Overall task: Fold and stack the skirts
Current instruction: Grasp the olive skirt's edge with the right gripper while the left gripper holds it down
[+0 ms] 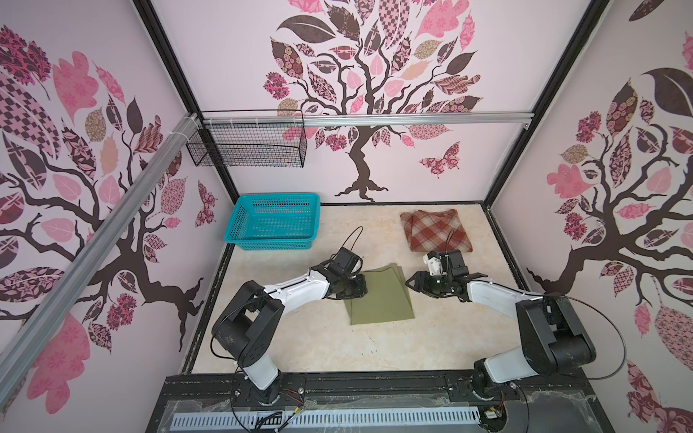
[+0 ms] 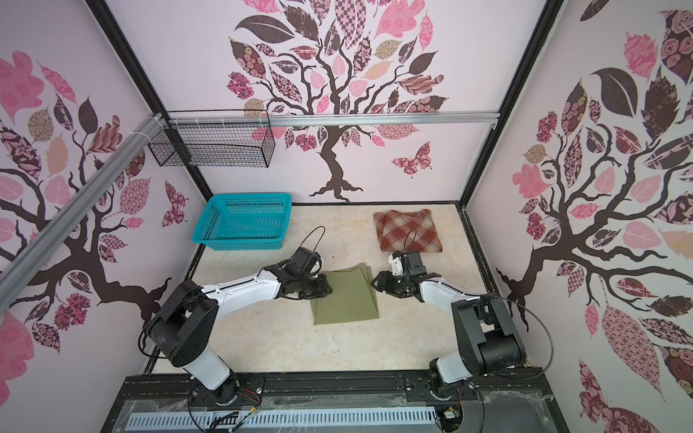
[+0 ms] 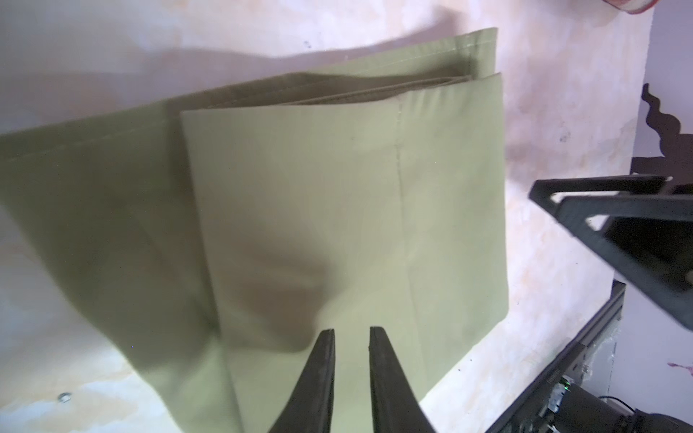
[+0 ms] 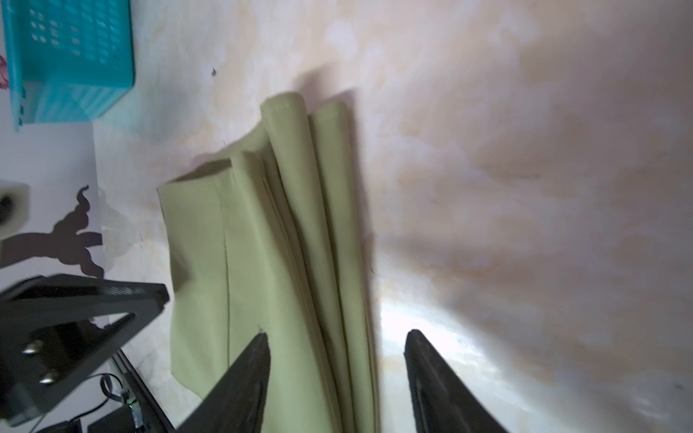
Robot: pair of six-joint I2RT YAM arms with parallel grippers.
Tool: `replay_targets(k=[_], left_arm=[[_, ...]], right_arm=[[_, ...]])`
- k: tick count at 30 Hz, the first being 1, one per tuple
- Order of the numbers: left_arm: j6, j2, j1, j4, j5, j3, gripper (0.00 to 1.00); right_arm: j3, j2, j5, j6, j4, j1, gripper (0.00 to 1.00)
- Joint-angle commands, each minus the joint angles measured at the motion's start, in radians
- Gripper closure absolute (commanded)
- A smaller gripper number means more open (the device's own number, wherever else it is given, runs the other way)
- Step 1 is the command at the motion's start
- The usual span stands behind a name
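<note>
Folded olive skirt (image 1: pixel 386 300) lies apart from the folded plaid skirt (image 1: pixel 435 230).

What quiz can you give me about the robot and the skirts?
1. True or false: the rust-red and cream plaid woolly skirt lies outside the turquoise plastic basket.
2. The right gripper is: A) open, B) shut on cloth, C) out of sight.
3. Which skirt lies beside the right gripper?
Key: 1 true; 2 A; 3 the plain olive-green cloth skirt.

The left hand (image 1: pixel 359 289) hides one edge of the olive skirt (image 1: pixel 386 300), without pinching it.
</note>
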Motion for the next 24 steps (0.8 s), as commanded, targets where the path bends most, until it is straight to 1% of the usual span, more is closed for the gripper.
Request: replay_targets(k=[1,3,9,11,17,18,24], left_arm=[[-0.018,0.056,-0.019,0.026,0.053,0.047,0.79],[-0.043,0.091,-0.032,0.058,0.083,0.053,0.79],[-0.062,0.169,-0.065,0.091,0.095,0.09,0.79],[-0.067,0.19,-0.069,0.1,0.1,0.095,0.79],[-0.066,0.224,-0.069,0.099,0.103,0.102,0.79],[-0.066,0.228,-0.07,0.098,0.103,0.099,0.79],[-0.066,0.234,-0.069,0.091,0.1,0.093,0.79]], right_arm=[[-0.015,-0.021,-0.045,0.001,0.024,0.001,0.38],[-0.022,-0.002,-0.068,0.006,0.04,0.0,0.38],[-0.042,0.034,-0.128,0.011,0.091,0.0,0.38],[-0.046,0.043,-0.132,0.009,0.097,0.0,0.38],[-0.061,0.071,-0.094,0.023,0.128,0.0,0.38],[-0.064,0.079,-0.101,0.025,0.142,0.0,0.38],[-0.066,0.12,-0.068,0.013,0.155,0.001,0.38]])
